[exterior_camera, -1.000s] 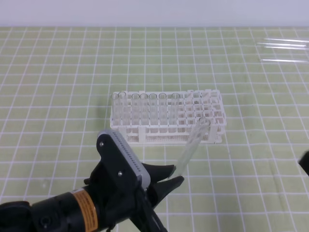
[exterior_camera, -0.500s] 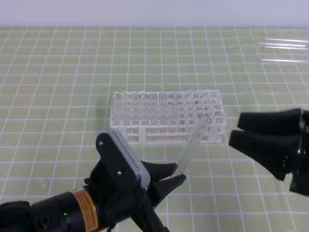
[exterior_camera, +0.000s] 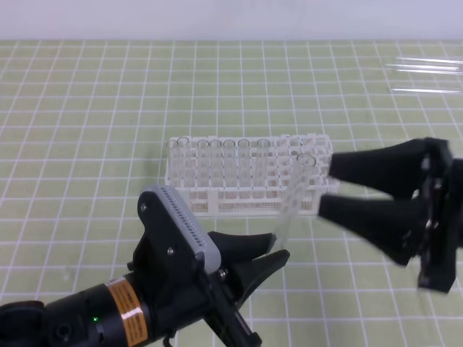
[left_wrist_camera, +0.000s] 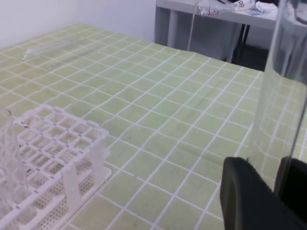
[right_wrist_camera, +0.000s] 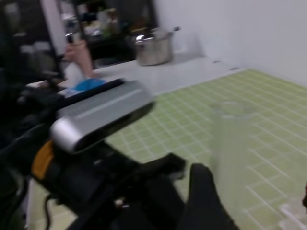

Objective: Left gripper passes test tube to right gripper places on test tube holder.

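While my left end effector (exterior_camera: 269, 259) is pinching test tube (exterior_camera: 291, 204) low, keeping rim free, my right end effector (exterior_camera: 323, 186) is gaping wide beside it, test tube holder (exterior_camera: 322, 148) behind.

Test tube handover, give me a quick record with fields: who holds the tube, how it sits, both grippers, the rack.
holder: left gripper, shut on the test tube's lower end
test tube: tilted, rim up and leaning right, in front of the rack
right gripper: jaws wide open, one above and one below the tube's upper part, not gripping
test tube holder: white rack on the green mat, clear tubes standing in its left columns
spare tubes: lying far right on the mat
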Motion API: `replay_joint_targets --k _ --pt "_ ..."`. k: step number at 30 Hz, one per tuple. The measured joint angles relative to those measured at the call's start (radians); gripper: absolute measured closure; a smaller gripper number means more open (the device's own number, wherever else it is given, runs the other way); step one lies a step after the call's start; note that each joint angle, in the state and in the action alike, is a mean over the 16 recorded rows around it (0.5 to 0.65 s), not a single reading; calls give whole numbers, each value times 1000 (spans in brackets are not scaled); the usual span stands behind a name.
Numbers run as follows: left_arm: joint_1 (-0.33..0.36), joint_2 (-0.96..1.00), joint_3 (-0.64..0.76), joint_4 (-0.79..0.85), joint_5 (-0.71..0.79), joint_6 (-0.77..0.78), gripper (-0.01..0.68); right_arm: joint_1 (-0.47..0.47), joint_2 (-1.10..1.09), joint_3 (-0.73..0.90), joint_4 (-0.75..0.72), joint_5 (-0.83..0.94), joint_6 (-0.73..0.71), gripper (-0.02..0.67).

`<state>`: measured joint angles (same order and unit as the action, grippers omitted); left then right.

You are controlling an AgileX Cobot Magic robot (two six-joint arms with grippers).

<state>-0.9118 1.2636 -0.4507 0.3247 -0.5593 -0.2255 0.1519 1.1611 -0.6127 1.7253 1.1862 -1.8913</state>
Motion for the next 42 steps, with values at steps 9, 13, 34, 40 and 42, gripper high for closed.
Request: replay_joint_targets --k 9,13,34,40,42 --pt "0 1 0 0 -14 -16 616 111 0 -46 0 -61 -56 247" --pt "0 1 0 0 -16 -22 616 136 6 -69 0 -93 -58 246" --pt "0 2 0 1 -27 -29 616 145 78 -95 1 -70 -56 432" --pt "0 2 0 1 -26 -29 611 145 80 -97 1 -64 -56 465" --pt "0 3 0 1 -24 -28 600 145 80 -100 1 -64 -56 467"
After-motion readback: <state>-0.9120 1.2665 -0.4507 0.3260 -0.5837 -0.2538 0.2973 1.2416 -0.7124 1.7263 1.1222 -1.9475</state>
